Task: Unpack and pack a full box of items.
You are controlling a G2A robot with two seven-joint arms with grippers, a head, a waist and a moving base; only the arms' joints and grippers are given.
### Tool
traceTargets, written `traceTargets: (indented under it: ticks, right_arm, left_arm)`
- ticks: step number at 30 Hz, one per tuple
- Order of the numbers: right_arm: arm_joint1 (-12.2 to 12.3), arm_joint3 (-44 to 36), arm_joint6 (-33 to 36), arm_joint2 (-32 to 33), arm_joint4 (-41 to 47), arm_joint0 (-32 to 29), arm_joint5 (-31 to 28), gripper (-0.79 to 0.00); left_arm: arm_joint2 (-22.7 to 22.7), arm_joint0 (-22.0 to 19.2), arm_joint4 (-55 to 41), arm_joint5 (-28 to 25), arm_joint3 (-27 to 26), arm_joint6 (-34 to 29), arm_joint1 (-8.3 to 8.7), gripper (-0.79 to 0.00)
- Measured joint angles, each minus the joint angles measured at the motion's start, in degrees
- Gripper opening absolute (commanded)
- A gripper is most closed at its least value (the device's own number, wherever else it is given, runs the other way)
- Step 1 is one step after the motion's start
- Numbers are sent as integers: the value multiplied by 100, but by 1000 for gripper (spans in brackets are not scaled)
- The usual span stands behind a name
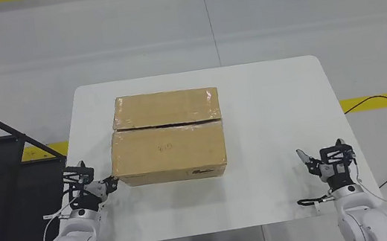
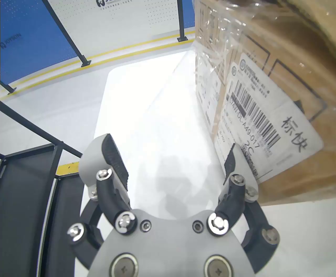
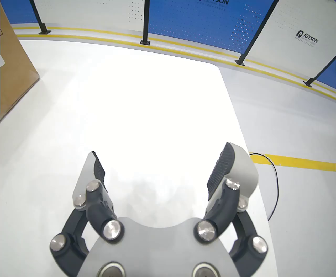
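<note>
My left claw [image 2: 170, 150] sat low over the near left corner of the tabletop [image 1: 274, 108], released, its jaws spread wide with nothing between them. One of its fingers [image 2: 231, 160] stood just beside the cardboard box [image 1: 168, 135], against the lower end of the side that carried a white shipping label [image 2: 265, 115]. Whether that finger actually touched the cardboard I could not tell. The other finger was out over bare tabletop, away from the box.

The box itself rested on the tabletop, left of the middle, its long side facing me. It was shut, with the two top flaps meeting along a seam that ran across its width. Clear tape [image 2: 210, 52] lay wrinkled over the edge above the label.

My right claw [image 3: 160, 152] was well apart from the box, over the near right corner of the tabletop. It too was released, jaws wide, holding nothing. From that wrist, one corner of the box showed far off to the side. A thin black cable [image 3: 274, 178] lay on the floor past the tabletop's right edge, crossing a yellow floor line [image 3: 296, 160].
</note>
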Motion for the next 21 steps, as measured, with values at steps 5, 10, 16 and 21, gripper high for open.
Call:
traceTargets:
  ticks: [5,10,16,21]
  right_arm:
    - [0,-1,0,0,1,0,0,0]
    - [-4,-116,-157,21,132,109,-264,0]
    - [-17,-425,5,24,757,381,-777,0]
    - [-53,-611,448,-65,1905,841,-1088,0]
  left_arm:
    - [-17,3,-70,-15,-10,40,-5,0]
    - [-254,199,-350,13,-147,247,-18,0]
    - [-706,744,-928,-30,-596,566,-43,0]
    - [-1154,1285,-1761,-311,-951,899,-81,0]
